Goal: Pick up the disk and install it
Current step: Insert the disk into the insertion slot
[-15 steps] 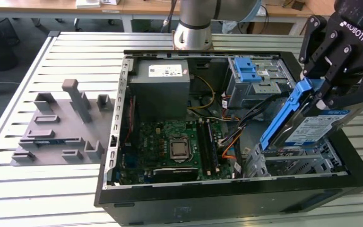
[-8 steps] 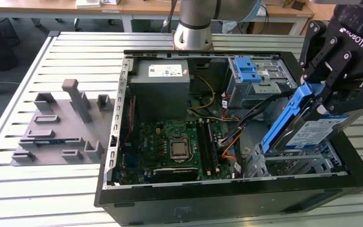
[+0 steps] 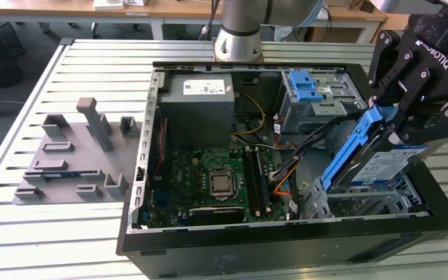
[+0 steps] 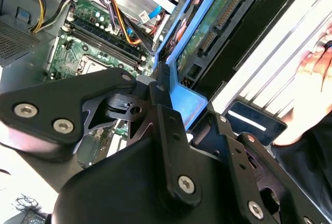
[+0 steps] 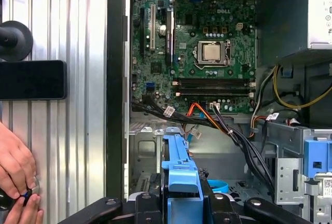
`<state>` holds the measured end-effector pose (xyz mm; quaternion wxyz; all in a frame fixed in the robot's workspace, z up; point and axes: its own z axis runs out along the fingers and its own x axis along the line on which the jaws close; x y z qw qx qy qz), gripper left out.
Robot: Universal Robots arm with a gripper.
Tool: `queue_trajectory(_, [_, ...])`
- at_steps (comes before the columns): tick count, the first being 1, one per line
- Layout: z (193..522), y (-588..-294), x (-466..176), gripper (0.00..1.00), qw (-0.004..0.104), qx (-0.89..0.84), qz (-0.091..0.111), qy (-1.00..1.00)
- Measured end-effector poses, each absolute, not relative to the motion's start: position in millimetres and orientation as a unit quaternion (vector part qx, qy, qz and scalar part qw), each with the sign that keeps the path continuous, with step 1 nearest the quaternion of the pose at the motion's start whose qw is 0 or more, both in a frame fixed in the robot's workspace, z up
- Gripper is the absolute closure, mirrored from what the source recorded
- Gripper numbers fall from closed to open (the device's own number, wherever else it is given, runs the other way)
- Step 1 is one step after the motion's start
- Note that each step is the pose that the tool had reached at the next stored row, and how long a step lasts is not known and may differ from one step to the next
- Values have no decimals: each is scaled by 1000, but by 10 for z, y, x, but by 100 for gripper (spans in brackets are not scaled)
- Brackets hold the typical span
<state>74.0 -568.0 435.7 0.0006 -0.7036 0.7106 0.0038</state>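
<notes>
Overhead, the arm reaches down at the exterior view's right, its fingers (image 3: 405,119) opening on the disk (image 3: 368,160) by its blue bracket. Tilted steeply, the disk sits partly down in the open case's (image 3: 286,245) corner bay, white-and-blue label showing, print unreadable.

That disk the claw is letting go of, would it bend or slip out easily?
Probably stiff: the disk looks like a flat metal slab. Its blue bracket is plastic, so it may flex slightly. The gripper is releasing it tilted, partly down in the case's bay, so slipping seems possible.
</notes>
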Motion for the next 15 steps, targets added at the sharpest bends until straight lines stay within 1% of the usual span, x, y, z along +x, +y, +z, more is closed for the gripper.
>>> queue_trajectory(15, [4200, -5693, 740, 64, 1, -704, 4, 711])
